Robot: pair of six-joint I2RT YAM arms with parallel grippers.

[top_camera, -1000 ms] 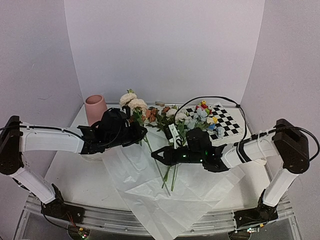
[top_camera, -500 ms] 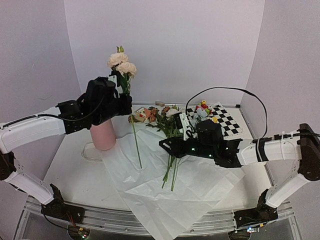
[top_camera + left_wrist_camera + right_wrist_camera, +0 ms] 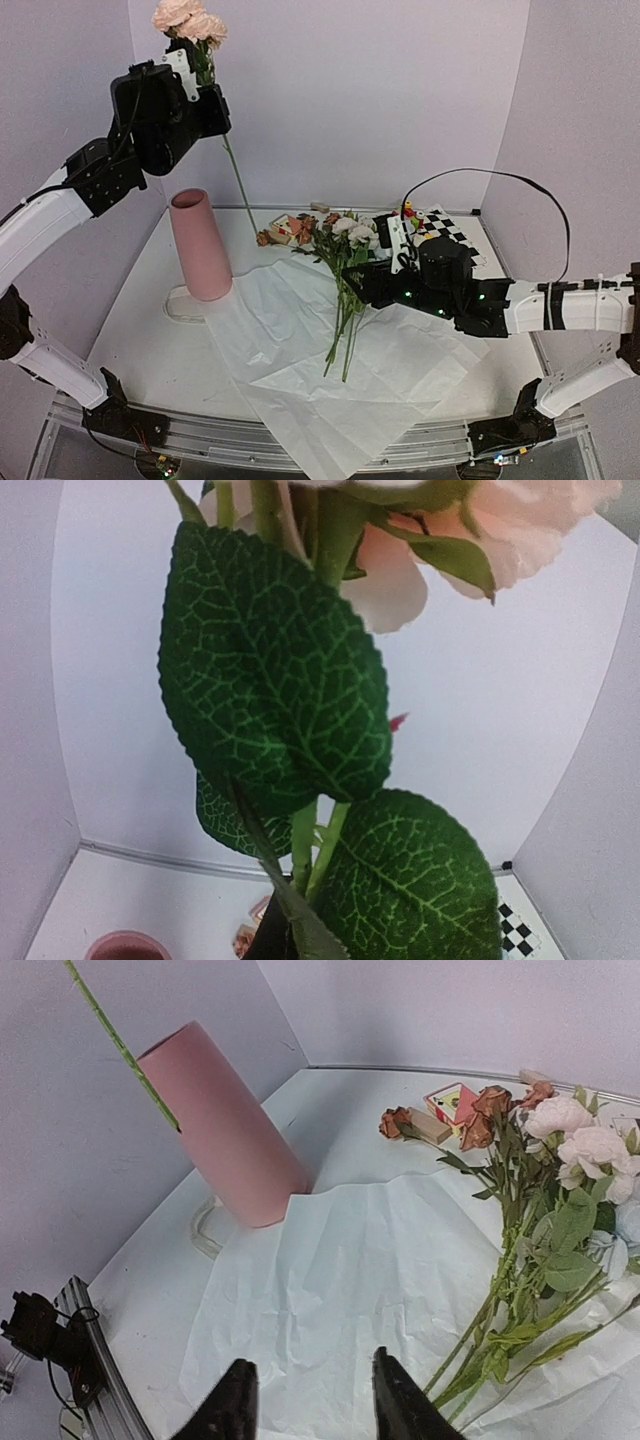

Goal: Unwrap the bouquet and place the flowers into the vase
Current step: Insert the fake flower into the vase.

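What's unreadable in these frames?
- Left gripper: left wrist view, leaves hide its fingers.
- Vase: left wrist view, only the rim, cut by the bottom edge.
- Held stem: right wrist view, top runs off the edge.
- Toy blocks on the checkered mat: top view, too small.

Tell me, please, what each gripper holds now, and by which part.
The left gripper holds a pale pink rose sprig by its upper stem, just under the blooms. The right gripper holds nothing; its jaws stand open above the white paper.
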